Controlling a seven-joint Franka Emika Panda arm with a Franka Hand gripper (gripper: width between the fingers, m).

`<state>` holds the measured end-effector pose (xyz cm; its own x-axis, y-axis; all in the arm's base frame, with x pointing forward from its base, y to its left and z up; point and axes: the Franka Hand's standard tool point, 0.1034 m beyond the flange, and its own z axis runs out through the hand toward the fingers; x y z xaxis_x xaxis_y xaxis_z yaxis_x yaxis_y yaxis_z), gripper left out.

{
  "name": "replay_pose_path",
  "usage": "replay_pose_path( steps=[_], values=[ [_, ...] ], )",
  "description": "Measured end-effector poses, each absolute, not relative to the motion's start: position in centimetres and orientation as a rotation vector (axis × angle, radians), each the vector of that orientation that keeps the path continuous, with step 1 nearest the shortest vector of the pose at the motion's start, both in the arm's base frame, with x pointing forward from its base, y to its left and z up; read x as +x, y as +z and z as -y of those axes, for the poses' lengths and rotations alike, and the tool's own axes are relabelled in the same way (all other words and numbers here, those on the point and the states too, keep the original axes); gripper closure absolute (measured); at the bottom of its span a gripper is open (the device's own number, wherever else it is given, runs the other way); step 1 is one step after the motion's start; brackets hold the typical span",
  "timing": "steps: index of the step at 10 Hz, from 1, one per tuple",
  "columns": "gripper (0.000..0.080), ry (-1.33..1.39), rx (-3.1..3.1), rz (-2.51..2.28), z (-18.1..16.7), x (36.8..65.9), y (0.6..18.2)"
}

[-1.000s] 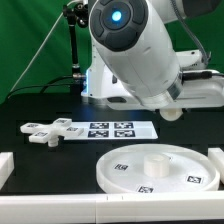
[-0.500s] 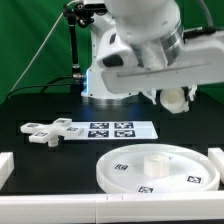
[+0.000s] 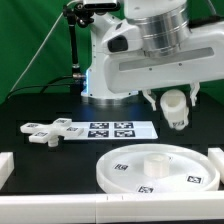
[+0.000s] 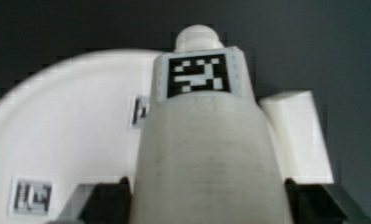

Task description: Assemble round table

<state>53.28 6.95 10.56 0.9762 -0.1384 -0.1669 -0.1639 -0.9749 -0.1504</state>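
Pincer [image 3: 171,98] pinching leg [image 3: 174,112], holding it tilted in air over disc [image 3: 125,165]. Disc lying flat on table [image 3: 40,160]. Base [image 3: 48,130] sitting just beside marker board [image 3: 112,129], apart from disc.

The round disc [image 3: 182,163] lies by the desk's [image 3: 50,160] front edge, toward the exterior view's right. Behind it lies the marker board [image 3: 112,129], with the cross-shaped base [image 3: 48,130] just beside it on the exterior view's left. Above the desk, behind the disc, the leg [image 3: 176,112] hangs in the pincer [image 3: 173,100].
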Motion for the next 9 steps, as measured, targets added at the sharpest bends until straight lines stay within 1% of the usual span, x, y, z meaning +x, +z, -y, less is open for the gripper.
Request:
replay_pose_path(
  steps=[2, 3, 6, 7, 9],
  values=[
    [0.039, 0.074, -2.986, -0.169, -6.7, 55.1, 11.3],
    [0.039, -0.068, -2.993, -0.158, -7.3, 56.0, 11.8],
    [0.039, -0.398, -2.988, -0.146, -7.3, 56.4, 11.5],
    [0.039, -0.43, -3.003, -0.04, -7.5, 56.4, 11.6],
    [0.039, -0.416, -3.019, 0.069, -6.5, 56.9, 12.2]
  ],
)
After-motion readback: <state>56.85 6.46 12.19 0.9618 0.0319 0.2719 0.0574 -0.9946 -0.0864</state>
